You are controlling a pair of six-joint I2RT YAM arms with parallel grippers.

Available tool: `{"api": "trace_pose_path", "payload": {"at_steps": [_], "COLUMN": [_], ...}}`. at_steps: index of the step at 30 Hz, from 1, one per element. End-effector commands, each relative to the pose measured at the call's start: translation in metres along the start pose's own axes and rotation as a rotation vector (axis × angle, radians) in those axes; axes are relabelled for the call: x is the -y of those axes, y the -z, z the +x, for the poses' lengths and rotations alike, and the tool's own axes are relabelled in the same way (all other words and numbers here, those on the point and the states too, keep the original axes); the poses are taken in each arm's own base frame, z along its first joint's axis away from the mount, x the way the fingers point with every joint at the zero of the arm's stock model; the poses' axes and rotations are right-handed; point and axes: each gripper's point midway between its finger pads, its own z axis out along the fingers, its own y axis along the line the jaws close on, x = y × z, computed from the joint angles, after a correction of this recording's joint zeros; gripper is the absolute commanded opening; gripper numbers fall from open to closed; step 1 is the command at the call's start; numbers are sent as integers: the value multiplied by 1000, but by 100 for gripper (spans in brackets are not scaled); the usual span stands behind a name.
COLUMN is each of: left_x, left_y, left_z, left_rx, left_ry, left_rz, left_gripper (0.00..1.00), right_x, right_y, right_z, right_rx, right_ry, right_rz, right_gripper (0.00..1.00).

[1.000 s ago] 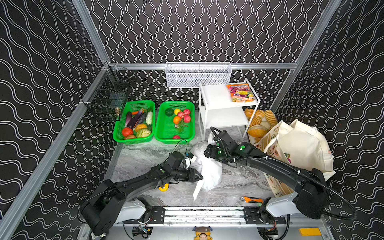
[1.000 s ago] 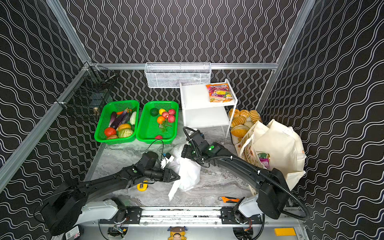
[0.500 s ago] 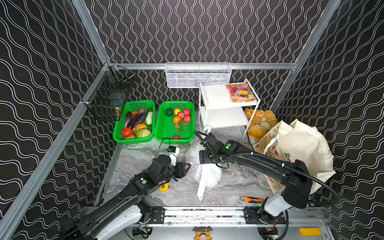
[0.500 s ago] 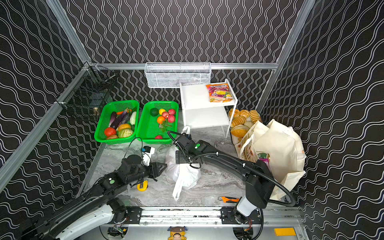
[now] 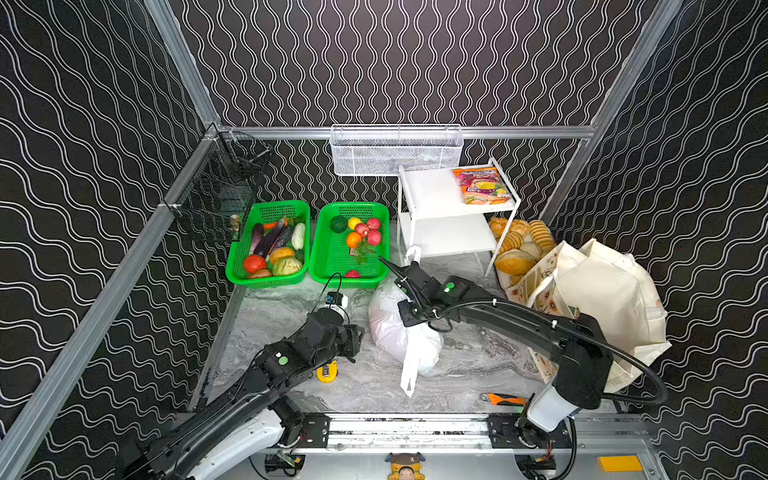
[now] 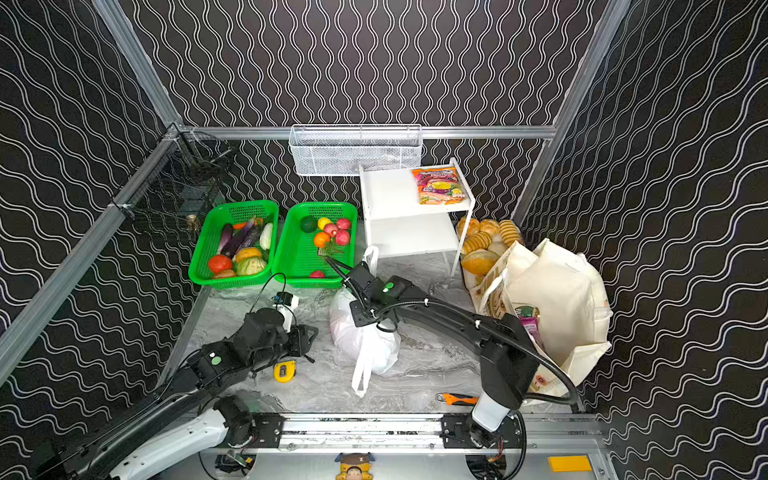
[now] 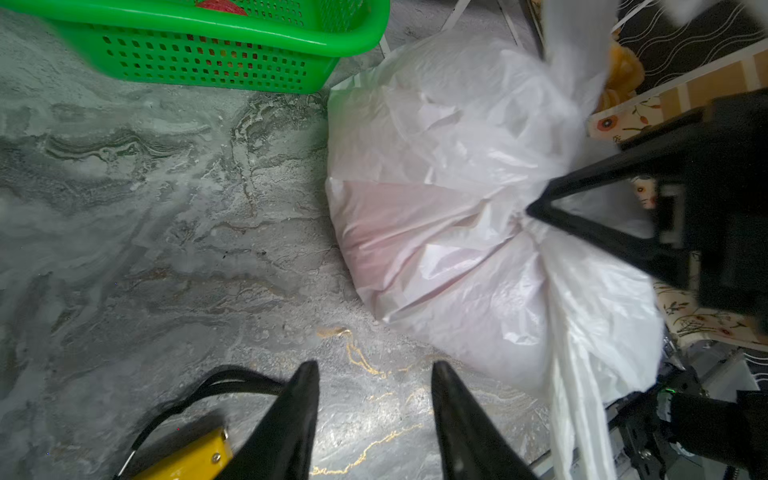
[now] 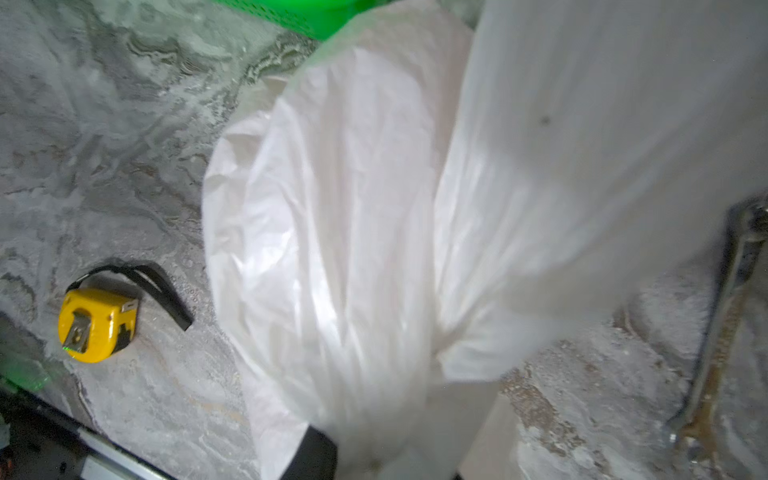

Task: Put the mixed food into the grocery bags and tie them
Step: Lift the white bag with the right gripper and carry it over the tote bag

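The white plastic grocery bag (image 5: 399,336) lies full on the marble top, one handle loop trailing toward the front. My right gripper (image 7: 530,212) is shut on its gathered neck, and plastic covers the jaws in the right wrist view. My left gripper (image 7: 374,368) stands open and empty just left of the bag (image 7: 436,199), apart from it. The cream cloth tote (image 5: 602,299) slumps at the right, with a purple packet (image 6: 530,328) showing in its mouth. Toy fruits (image 5: 361,232) lie in a green basket.
A second green basket (image 5: 270,245) holds vegetables. A white shelf (image 5: 432,195) carries a snack packet (image 5: 482,185), with bread loaves (image 5: 519,245) beside it. A yellow tape measure (image 5: 327,371), an orange-handled tool (image 5: 503,400) and a wrench (image 8: 723,324) lie on the top.
My left gripper has drawn back to the left, away from the bag. My right gripper has shifted left over the bag and closed on its neck.
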Motion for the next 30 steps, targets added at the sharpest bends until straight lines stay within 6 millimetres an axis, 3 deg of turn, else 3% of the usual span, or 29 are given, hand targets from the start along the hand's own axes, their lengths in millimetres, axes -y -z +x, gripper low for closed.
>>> {"api": "trace_pose_path", "payload": {"at_steps": [1, 3, 7, 11, 14, 19, 23, 26, 30], "left_x": [0, 0, 4, 16, 22, 37, 44, 49, 53], "left_y": [2, 4, 7, 11, 9, -1, -9, -13, -14], "left_z": [-6, -5, -8, -19, -25, -32, -31, -32, -32], "left_rx": [11, 2, 15, 32, 42, 20, -4, -7, -19], "left_ry": [-38, -39, -64, -113, -125, -137, -133, -130, -144], "left_rz": [-16, -18, 2, 44, 58, 96, 117, 133, 148], "left_gripper": [48, 48, 47, 46, 45, 44, 43, 43, 43], "right_x": [13, 21, 36, 91, 127, 199, 224, 241, 265], "right_y": [32, 62, 148, 250, 304, 362, 415, 435, 457], "right_z": [-11, -21, -43, -58, -63, -66, -71, -72, -56], "right_rx": [46, 91, 252, 382, 467, 564, 713, 752, 805], "right_ry": [73, 80, 149, 95, 74, -19, -97, -57, -93], "right_rz": [25, 36, 52, 258, 377, 636, 741, 872, 988], "right_gripper": [12, 6, 5, 3, 3, 2, 2, 0, 0]}}
